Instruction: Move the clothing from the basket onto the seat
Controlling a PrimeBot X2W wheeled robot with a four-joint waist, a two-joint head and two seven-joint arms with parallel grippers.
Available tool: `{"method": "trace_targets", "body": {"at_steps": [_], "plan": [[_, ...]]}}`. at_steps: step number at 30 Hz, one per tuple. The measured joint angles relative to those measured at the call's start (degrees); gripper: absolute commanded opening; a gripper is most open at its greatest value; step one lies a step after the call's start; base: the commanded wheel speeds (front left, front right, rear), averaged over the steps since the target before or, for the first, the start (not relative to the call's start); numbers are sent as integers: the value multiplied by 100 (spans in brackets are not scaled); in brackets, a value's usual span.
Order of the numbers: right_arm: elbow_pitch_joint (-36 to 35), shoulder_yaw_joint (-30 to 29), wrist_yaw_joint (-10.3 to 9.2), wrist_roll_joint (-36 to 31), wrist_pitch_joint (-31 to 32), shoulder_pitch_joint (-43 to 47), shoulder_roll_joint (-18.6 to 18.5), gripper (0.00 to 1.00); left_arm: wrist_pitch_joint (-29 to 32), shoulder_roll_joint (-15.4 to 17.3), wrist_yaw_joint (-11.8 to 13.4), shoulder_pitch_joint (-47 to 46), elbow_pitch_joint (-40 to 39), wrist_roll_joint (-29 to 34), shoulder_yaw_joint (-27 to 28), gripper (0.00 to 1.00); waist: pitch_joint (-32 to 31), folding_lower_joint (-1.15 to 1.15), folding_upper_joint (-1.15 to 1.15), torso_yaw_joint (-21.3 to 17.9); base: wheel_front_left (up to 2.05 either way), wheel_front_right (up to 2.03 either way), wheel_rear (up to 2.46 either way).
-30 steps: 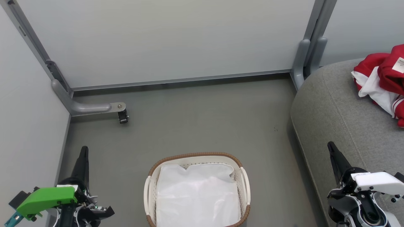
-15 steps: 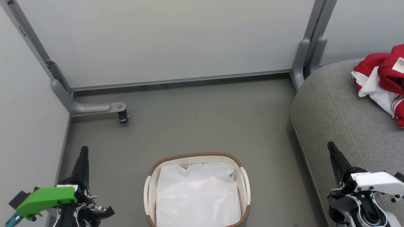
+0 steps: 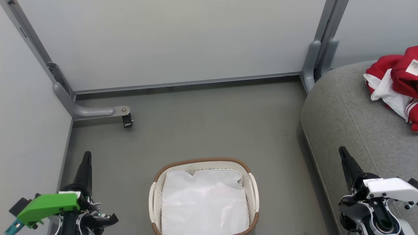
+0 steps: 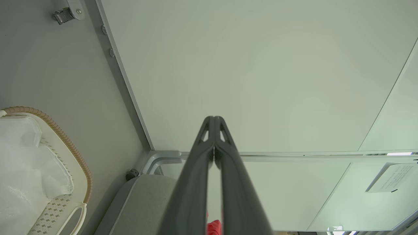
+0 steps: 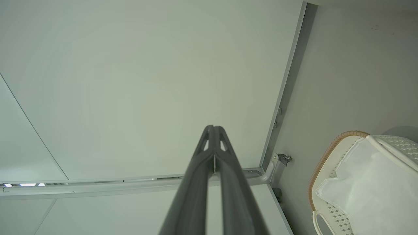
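The red clothing (image 3: 396, 78) with white trim lies bunched on the grey seat (image 3: 352, 117) at the right edge of the head view; a red scrap (image 4: 214, 227) peeks between the left fingers. The white basket (image 3: 204, 163) with its brown rim stands on the floor at bottom centre and holds just its white liner cloth (image 3: 204, 202). It also appears as basket (image 4: 70, 156) and basket (image 5: 329, 153). My left gripper (image 3: 87, 155) rests shut at lower left, left of the basket. My right gripper (image 3: 342, 150) rests shut at lower right, beside the seat's front edge. Both hold nothing.
Pale partition panels (image 3: 169, 42) wall in the grey floor (image 3: 209, 120) at the back and left. A grey support foot with a caster (image 3: 127, 120) juts out at the left; a grey post (image 3: 318, 55) stands beside the seat.
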Motion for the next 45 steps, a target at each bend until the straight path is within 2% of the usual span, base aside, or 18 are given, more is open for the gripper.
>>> {"method": "trace_targets", "body": {"at_steps": [45], "plan": [[0, 0, -1, 0, 0, -2, 0, 0, -1, 0, 0, 0, 0, 0, 0, 0, 0, 0, 0, 0, 0, 0, 0]]}}
